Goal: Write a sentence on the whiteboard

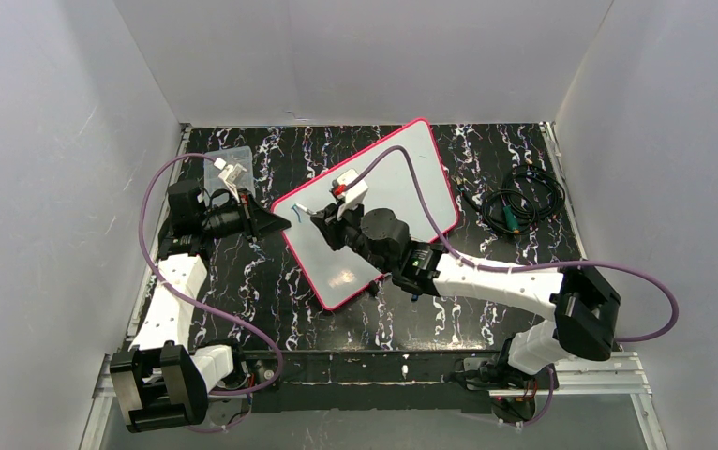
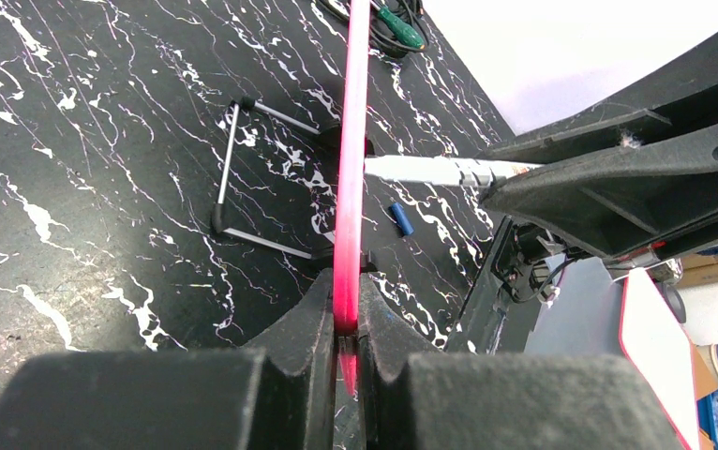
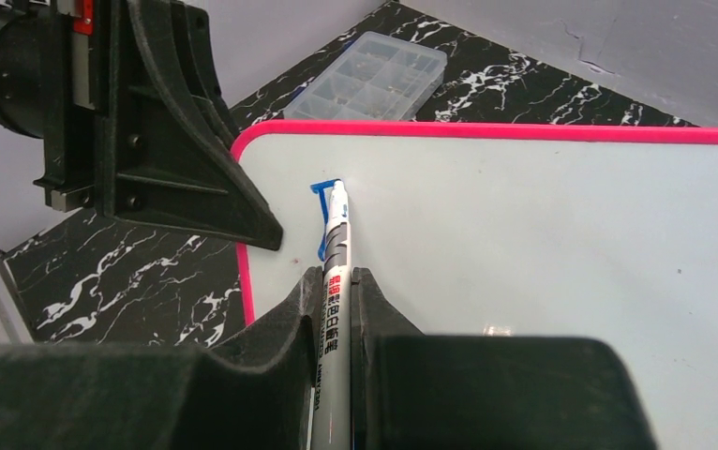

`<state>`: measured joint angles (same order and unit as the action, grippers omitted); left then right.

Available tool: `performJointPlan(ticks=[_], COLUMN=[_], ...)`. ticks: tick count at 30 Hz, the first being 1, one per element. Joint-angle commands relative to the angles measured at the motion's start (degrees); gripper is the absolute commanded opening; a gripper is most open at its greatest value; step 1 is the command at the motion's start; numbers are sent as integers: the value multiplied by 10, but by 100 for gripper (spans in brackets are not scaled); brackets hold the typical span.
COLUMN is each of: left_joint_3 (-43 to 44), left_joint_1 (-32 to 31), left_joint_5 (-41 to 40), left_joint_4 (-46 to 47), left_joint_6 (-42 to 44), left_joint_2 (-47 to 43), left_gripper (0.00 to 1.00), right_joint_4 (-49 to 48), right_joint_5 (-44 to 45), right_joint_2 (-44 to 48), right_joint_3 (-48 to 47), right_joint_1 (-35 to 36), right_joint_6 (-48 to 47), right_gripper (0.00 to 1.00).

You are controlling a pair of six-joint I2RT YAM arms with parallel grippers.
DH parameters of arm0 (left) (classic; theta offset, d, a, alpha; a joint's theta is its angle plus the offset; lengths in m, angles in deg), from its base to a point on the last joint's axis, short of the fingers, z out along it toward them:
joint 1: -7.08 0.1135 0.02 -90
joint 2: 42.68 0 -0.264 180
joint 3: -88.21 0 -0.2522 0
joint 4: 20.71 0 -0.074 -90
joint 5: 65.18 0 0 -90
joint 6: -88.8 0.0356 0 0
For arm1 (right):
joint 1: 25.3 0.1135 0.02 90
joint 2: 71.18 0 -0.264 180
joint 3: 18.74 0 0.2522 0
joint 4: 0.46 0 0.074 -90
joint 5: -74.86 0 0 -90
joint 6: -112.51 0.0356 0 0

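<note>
Left wrist alone shows wire stand behind the whiteboard.

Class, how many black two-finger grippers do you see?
2. The left gripper clamps the pink-rimmed white whiteboard's edge; the right gripper holds a white marker pen against it.

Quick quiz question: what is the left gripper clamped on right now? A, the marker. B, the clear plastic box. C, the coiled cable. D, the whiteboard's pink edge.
D: the left wrist view shows the left gripper shut on the pink rim of the whiteboard, seen edge-on, while the marker sits in the right gripper.
</note>
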<state>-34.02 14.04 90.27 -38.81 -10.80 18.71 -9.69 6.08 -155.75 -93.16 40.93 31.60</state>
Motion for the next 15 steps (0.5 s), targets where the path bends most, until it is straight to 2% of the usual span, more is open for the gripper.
performJointPlan(ticks=[1, 15], left_joint_3=[11, 11], left_joint_1=[2, 1], left_joint_5=[10, 10], left_joint_4=[-4, -5], left_joint_6=[23, 23], left_joint_2=[-18, -18], left_gripper=[0, 0], right_joint_4=[-22, -7], right_joint_5=[53, 19], right_joint_2=[21, 32], right_joint_3=[-5, 30], right_joint_1=[-1, -1], right_joint_6=[-10, 9], right_gripper=[1, 1])
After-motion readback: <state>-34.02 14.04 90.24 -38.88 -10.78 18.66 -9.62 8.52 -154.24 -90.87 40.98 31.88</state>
